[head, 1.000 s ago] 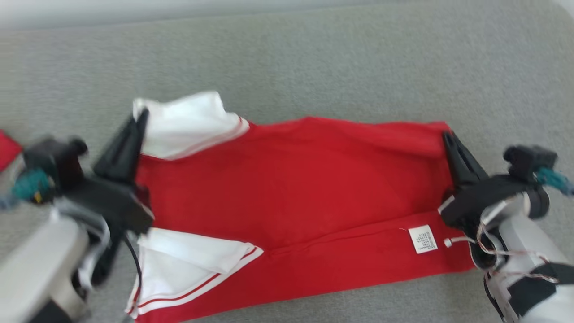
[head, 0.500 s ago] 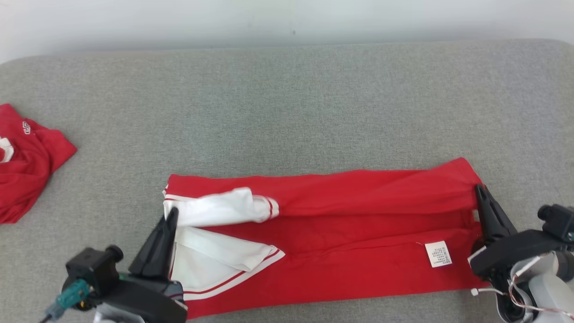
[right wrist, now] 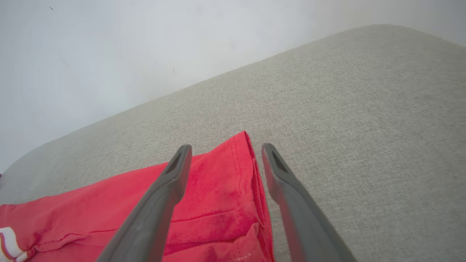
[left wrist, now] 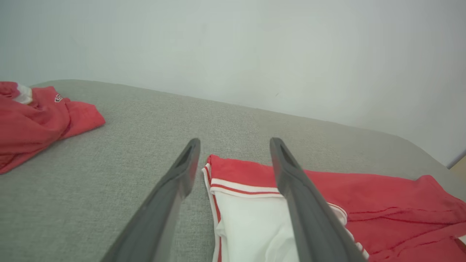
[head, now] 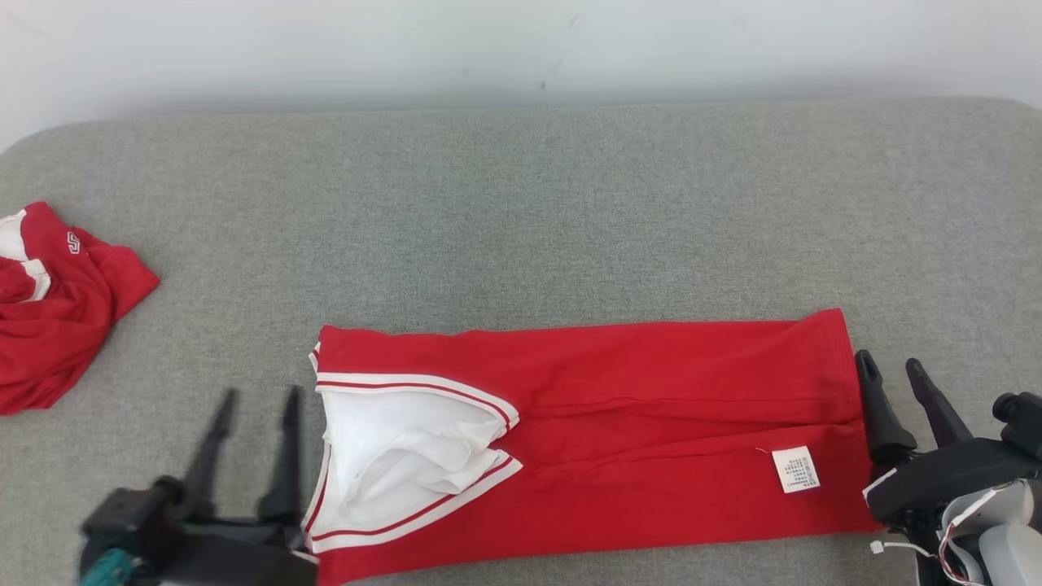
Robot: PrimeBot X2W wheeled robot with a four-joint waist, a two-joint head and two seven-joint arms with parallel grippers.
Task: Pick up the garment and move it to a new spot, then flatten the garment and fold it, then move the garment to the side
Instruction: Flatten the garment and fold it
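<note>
The garment (head: 619, 423) is a red shirt with white, red-striped sleeves, lying folded into a long band on the grey cushion (head: 521, 212). A white care label (head: 795, 469) shows near its right end. My left gripper (head: 254, 400) stands open just off the band's left end, beside the white sleeves (head: 407, 452); the left wrist view has the sleeve edge (left wrist: 251, 185) between its fingers (left wrist: 182, 171). My right gripper (head: 894, 370) stands open just off the right end, and the right wrist view shows the red hem (right wrist: 233, 171) lying between its fingers (right wrist: 178, 167), untouched.
A second red garment (head: 57, 325) lies crumpled at the cushion's far left, seen also in the left wrist view (left wrist: 36, 120). A pale wall (head: 521, 49) rises behind the cushion's back edge. Bare grey cushion stretches behind the folded band.
Both grippers have opened and let go of the garment's ends. The far side has been laid forward only to the middle, and the band now lies flat. The head camera has shifted.
</note>
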